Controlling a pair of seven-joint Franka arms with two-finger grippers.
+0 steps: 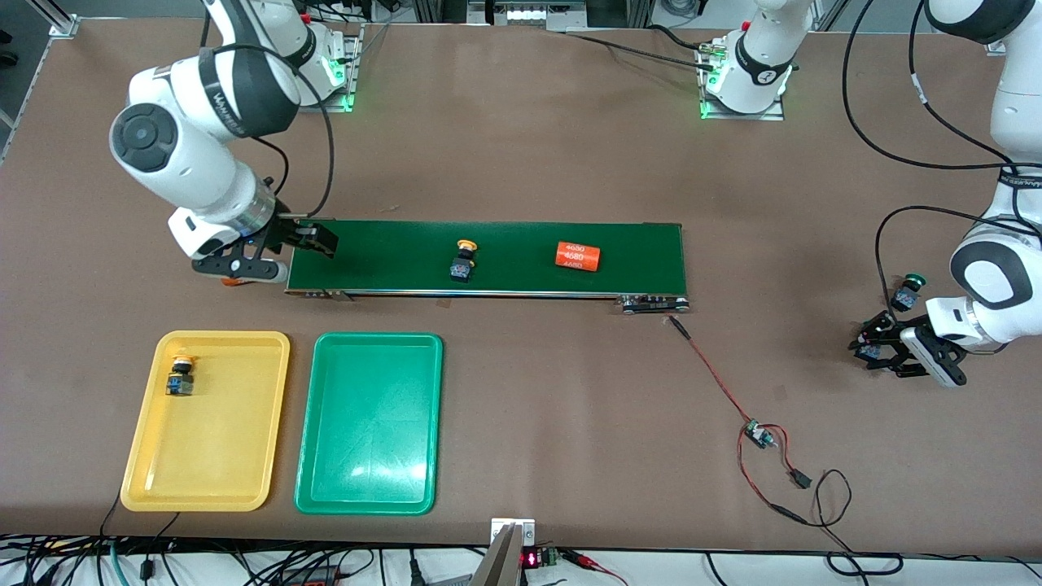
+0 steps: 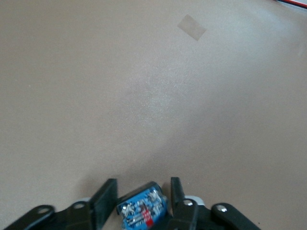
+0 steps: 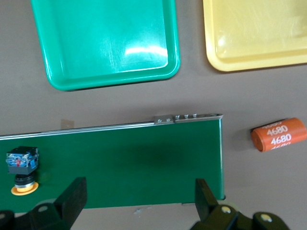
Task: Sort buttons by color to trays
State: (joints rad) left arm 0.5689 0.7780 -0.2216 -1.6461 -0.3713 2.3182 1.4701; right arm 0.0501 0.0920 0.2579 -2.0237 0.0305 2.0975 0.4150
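While the right arm moves, the work is at the edge of the frame on the left arm's side, about halfway down. There the left claw is down at the table and closing on a button. From the wrist I see only its blue underside between the fingers, so I cannot tell its cap colour. Gripping the blocky body rather than the round cap looks the sensible hold, since flat sides give the fingers something square to bite on. Just beside that claw a green button lies on its side on the table, well apart from both trays.

The right claw hangs wide open over the belt at the right arm's end, left of the middle of the frame. I'd guess it is moving there to meet whatever the belt brings. On the belt, mid-frame, sits a yellow button, and farther toward the left arm's end an orange cylinder, which is not for sorting.

Low in the frame, at the right arm's end, lie the trays side by side. The yellow tray has one yellow button in its upper corner. The green tray holds nothing. So by my reckoning one of four is sorted, and the one at the left claw has the whole table to cross.
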